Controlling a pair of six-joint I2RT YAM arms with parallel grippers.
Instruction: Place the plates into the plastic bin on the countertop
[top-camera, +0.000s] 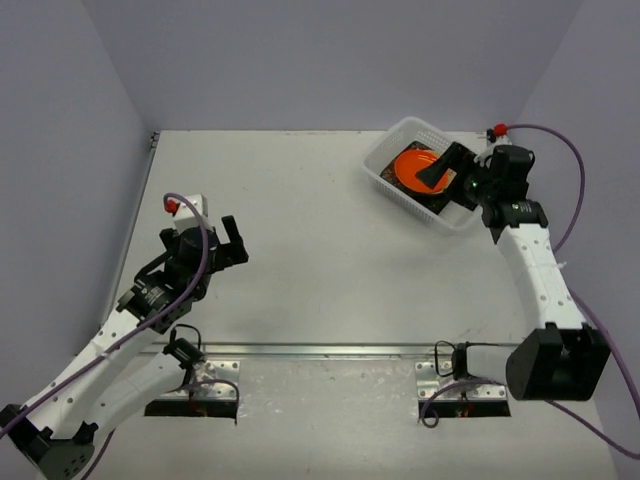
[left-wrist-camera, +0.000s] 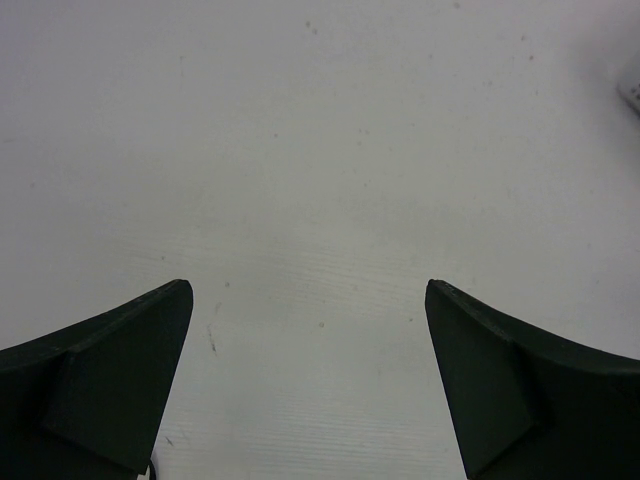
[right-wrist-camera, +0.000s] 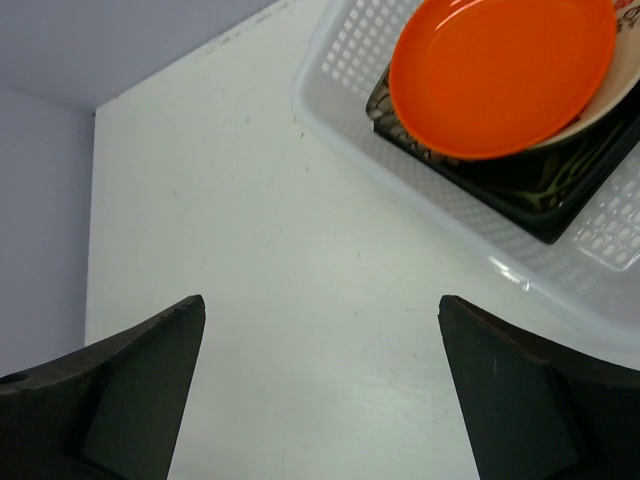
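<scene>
The white plastic bin (top-camera: 392, 141) stands at the far right of the white countertop (top-camera: 320, 240). A stack of plates lies inside it, with the round orange plate (top-camera: 413, 168) on top. In the right wrist view the orange plate (right-wrist-camera: 500, 75) rests on a cream plate (right-wrist-camera: 612, 98), above a square black floral plate (right-wrist-camera: 555, 200), inside the bin (right-wrist-camera: 345, 120). The other plates are partly hidden. My right gripper (top-camera: 452, 178) is open and empty above the bin's near side; its fingers frame bare tabletop (right-wrist-camera: 320, 310). My left gripper (top-camera: 235, 240) is open and empty over bare tabletop (left-wrist-camera: 308, 290) at the left.
A metal rail (top-camera: 330, 349) runs along the table's front edge between the arm bases. Grey walls close in the left, back and right sides. A purple cable (top-camera: 570, 170) loops behind the right arm.
</scene>
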